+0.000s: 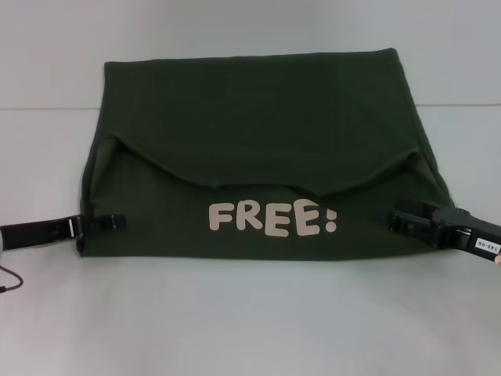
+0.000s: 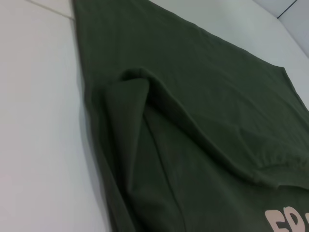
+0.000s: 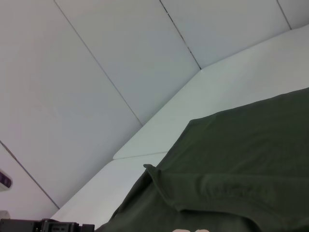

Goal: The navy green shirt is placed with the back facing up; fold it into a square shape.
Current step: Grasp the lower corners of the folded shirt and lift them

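While the shirt [image 1: 258, 133] lies spread across the middle of the white tabletop [image 1: 250, 321], the left hand [image 1: 109, 223] sits at its 8 o'clock corner, low against the tabletop, with its black fingers reaching onto the shirt's near left edge; whether they are pinched on the cloth or merely resting there I cannot tell. A thin cable [image 1: 9, 280] curls on the tabletop just below that arm, at the far 8 o'clock edge of the head view. Moving toward the centre, the shirt is partly folded: its near portion is turned over so the cream "FREE!" lettering [image 1: 272, 218] faces up at 6 o'clock, and above it a curved fold edge [image 1: 266, 184] sweeps from 9 o'clock to 3 o'clock across the plain green cloth. In the left wrist view the same fold shows as a raised, loose flap [image 2: 130, 96] with a shadowed pocket under it. At 4 o'clock the right hand [image 1: 403, 219] hovers over the shirt's near right corner, not touching the cloth; its fingers are dark against the cloth and fully open
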Tool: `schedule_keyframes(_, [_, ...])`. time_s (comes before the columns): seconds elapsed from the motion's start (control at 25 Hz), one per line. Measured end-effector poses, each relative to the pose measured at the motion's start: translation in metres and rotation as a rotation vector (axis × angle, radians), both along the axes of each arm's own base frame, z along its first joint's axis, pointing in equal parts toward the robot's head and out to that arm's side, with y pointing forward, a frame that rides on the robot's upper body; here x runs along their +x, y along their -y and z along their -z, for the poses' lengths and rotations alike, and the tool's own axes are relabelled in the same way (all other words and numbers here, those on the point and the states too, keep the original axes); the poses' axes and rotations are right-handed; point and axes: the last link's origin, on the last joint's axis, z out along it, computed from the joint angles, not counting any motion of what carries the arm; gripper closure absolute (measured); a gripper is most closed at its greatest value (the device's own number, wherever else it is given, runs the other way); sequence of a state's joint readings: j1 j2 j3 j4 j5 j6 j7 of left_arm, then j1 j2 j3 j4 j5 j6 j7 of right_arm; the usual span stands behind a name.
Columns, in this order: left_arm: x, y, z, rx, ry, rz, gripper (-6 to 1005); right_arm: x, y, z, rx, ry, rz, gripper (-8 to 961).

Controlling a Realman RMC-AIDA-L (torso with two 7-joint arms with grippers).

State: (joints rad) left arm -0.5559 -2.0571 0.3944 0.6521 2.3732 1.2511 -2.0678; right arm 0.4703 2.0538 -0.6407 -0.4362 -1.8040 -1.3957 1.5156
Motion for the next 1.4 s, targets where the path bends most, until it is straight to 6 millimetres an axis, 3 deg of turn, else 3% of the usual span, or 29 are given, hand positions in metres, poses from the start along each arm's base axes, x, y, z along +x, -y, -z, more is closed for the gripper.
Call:
schedule_keyframes(0.36, [0.0074, -0.0019, 0.0013, -0.044, -0.004, 0.028, 223, -0.0039, -0.0031, 0.0009, -0.001, 0.001, -0.011, 10])
schedule_keyframes(0.56, [0.0023, -0.0064, 0.005, -0.068, -0.095, 0.001, 235, -0.005, -0.0035, 0.0013, -0.002, -0.001, -0.015, 9])
schedule_keyframes(0.8, [0.001, -0.0082, 0.0021, -0.058, -0.115, 0.0, 376, -0.0051, -0.0022, 0.0013, -0.005, -0.008, -0.015, 10])
schedule_keyframes(0.88, [0.0009, -0.008, 0.002, -0.059, -0.116, 0.001, 604, -0.0052, -0.0022, 0.0012, -0.006, -0.009, -0.014, 10])
schedule_keyframes(1.4, [0.0038, -0.0092, 0.0017, -0.063, -0.111, 0.016, 856, -0.0046, -0.0053, -0.0041, -0.017, -0.004, -0.007, 10])
